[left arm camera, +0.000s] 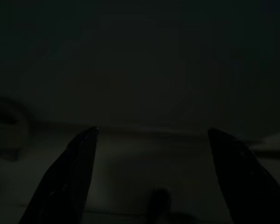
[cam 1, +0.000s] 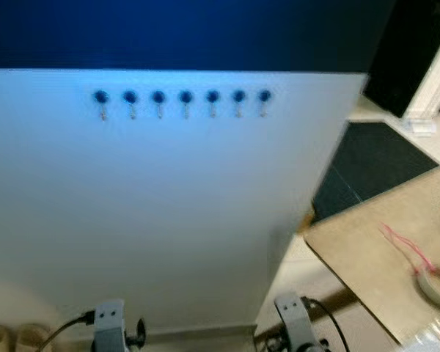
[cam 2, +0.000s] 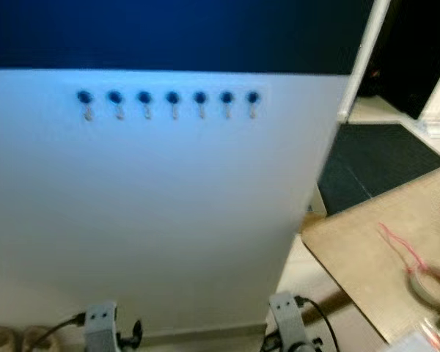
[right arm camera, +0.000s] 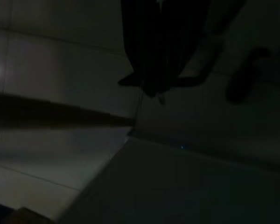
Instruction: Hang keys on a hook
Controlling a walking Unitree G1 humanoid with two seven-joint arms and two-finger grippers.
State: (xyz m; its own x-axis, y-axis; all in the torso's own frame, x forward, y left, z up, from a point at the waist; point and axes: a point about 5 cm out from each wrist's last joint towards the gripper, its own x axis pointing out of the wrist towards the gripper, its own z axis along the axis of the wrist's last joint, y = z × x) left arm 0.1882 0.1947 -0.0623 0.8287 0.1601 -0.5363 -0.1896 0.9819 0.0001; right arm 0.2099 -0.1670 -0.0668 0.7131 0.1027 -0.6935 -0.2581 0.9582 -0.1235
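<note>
A white upright panel (cam 1: 169, 220) is faced, and a row of seven small blue-headed hooks with pale metal prongs (cam 1: 185, 97) is seen running level across its upper part, from the leftmost hook (cam 1: 100, 97) to the rightmost (cam 1: 265, 96). At the foot of the panel, two pale rounded objects (cam 1: 15, 337) are made out on the floor at far left; what they are cannot be told.

The silver left arm (cam 1: 108, 323) is held low, well below the hooks. In its dim wrist view the left gripper (left arm camera: 151, 172) is shown with its two black fingers spread wide and nothing between them. The silver right arm (cam 1: 297, 323) is likewise held low, just right of the panel's edge. The right gripper (right arm camera: 151, 88) is seen in a very dark wrist view; the fingers appear drawn together, and a small pale thing hangs at their tips, but it cannot be told whether that is the keys or whether anything is gripped.

To the right, a beige tabletop (cam 1: 367, 257) carries a thin red cord (cam 1: 407, 246) and a roll of tape (cam 1: 434, 282). No keys can be picked out with certainty there.

The coming move is judged to turn on height: the hooks lie high above and forward of both grippers, with the row's long axis horizontal, and the rightmost hooks are nearer the right arm, which would need to be raised.
</note>
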